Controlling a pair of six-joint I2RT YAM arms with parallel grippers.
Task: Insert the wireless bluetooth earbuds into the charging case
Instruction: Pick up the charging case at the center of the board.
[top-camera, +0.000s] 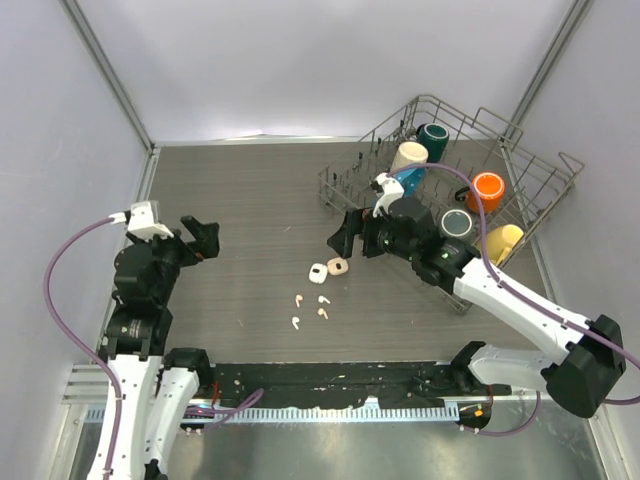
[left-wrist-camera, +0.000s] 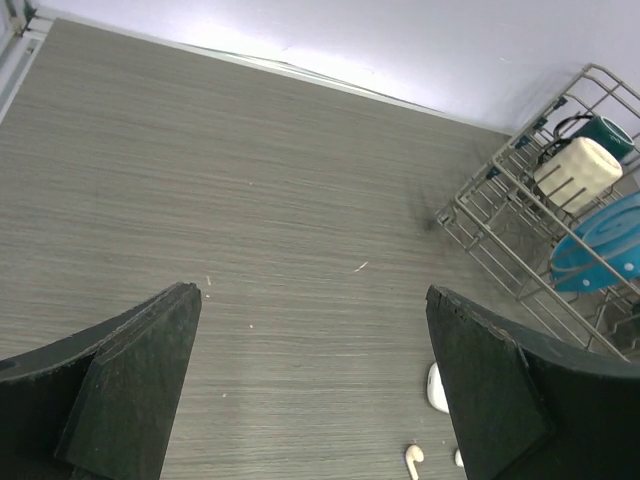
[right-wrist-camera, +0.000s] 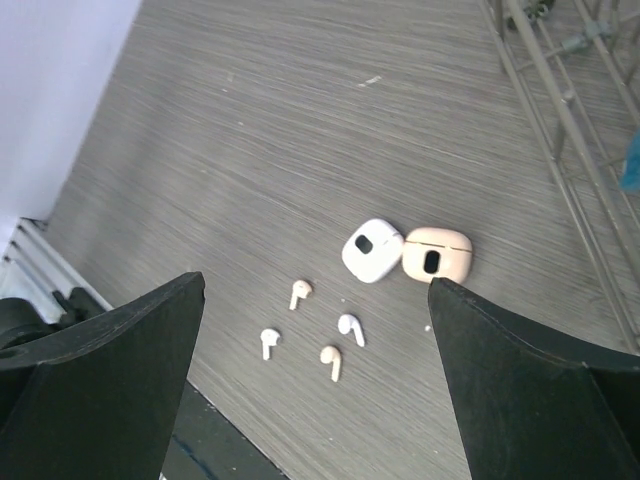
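Observation:
Four earbuds lie loose on the table: a peach one (right-wrist-camera: 299, 293), a white one (right-wrist-camera: 268, 342), a white one (right-wrist-camera: 350, 328) and a peach one (right-wrist-camera: 331, 361). Just beyond them a white charging case (right-wrist-camera: 372, 250) and a peach charging case (right-wrist-camera: 436, 254) lie side by side, touching, each with a dark oval opening. In the top view the cases (top-camera: 317, 271) (top-camera: 337, 266) sit at mid-table. My right gripper (right-wrist-camera: 313, 287) (top-camera: 345, 237) is open and empty, held above the cases. My left gripper (left-wrist-camera: 311, 292) (top-camera: 203, 236) is open and empty, well to the left.
A wire dish rack (top-camera: 540, 175) stands at the back right with mugs, cups and a blue plate (left-wrist-camera: 600, 243). The rack's near edge lies close behind the right arm. The left wrist view catches the white case (left-wrist-camera: 436, 388) and one earbud (left-wrist-camera: 413, 458) beside its right finger.

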